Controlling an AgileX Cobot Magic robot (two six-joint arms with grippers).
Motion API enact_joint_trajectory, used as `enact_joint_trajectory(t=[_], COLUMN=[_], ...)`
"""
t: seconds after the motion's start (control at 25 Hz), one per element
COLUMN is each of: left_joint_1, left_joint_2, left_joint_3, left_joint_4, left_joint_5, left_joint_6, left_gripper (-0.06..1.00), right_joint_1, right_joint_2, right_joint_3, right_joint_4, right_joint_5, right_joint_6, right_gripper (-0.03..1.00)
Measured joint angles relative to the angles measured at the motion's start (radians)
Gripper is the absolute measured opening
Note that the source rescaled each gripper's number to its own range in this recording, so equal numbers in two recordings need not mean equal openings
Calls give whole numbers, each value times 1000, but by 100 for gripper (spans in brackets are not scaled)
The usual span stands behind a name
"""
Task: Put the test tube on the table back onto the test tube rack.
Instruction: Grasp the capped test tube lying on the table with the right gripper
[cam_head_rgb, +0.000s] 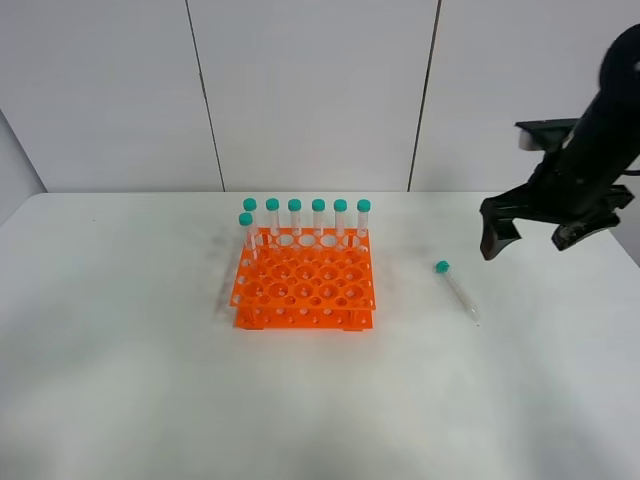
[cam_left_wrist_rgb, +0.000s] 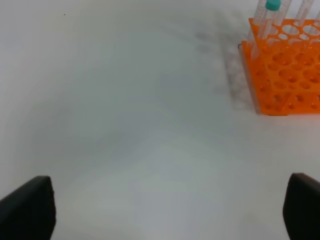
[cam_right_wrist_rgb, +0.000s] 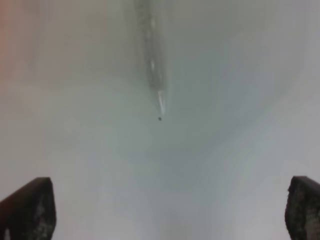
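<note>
On the left, the left gripper (cam_left_wrist_rgb: 165, 210) is being held wide with nothing between its fingers. It is well apart from the rack (cam_left_wrist_rgb: 287, 65), one corner of which is being shown ahead of it in its wrist view; the arm itself is not being caught by the high view. Near the middle of the table (cam_head_rgb: 120, 350) the orange rack is being seen upright, and seven capped tubes (cam_head_rgb: 306, 218) are being carried in it: six along the back row and one in the next row at the left end, while the remaining holes are being shown empty. To the right of the rack, and apart from it, the test tube (cam_head_rgb: 458, 291) is being seen lying flat on the table, its long axis being traced from the teal cap (cam_head_rgb: 442, 267) at the far end to the pointed tip (cam_head_rgb: 474, 318) at the near end, angled slightly rightward. Further right and farther back, the right gripper (cam_head_rgb: 530, 238) is being held above the table, spread wide and empty, so the tube is being found to its left and nearer the camera. In the right wrist view the tube is being shown blurred ahead of the fingers, its tip being pointed back toward the gap. The right arm is being judged the nearer one, and a forward, downward reach is being called for.
</note>
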Motion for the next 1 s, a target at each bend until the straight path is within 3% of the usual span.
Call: enact_joint_trajectory(t=[0.16, 1.0], left_joint_1=[0, 0], left_joint_2=[0, 0], left_joint_3=[0, 0], left_joint_4=[0, 0], left_joint_5=[0, 0], left_joint_6=[0, 0], left_gripper=[100, 100], right_joint_1=[32, 18], right_joint_2=[81, 366], right_joint_3=[-4, -5], right_joint_4=[0, -16], right_joint_5=[-65, -288], right_joint_6=[24, 25], right_gripper=[100, 100])
